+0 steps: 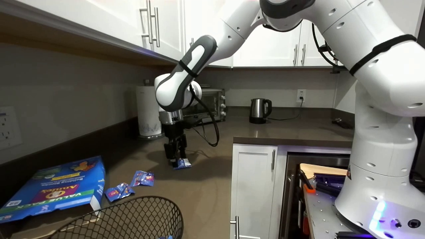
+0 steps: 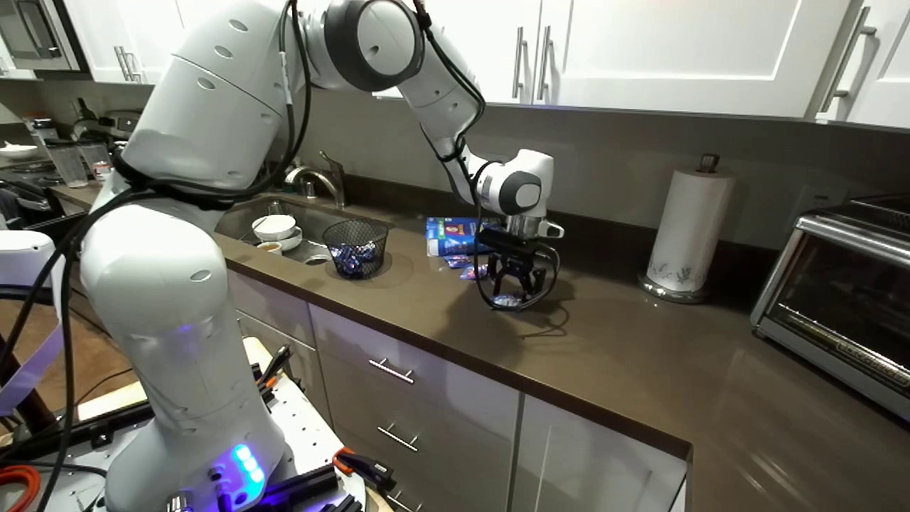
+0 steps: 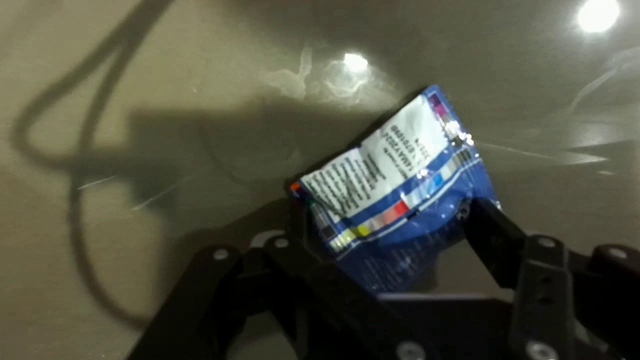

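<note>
Steeply, the arm (image 1: 229,38) slopes down from a high bend, its fingers (image 3: 495,240) parted astride a blue packet (image 3: 395,195).

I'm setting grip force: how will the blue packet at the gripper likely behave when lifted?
The blue packet will probably crumple, as its creases suggest. Its shiny surface, catching glints, may prove slippery. Far smaller than the blue box, it is likely light.
</note>
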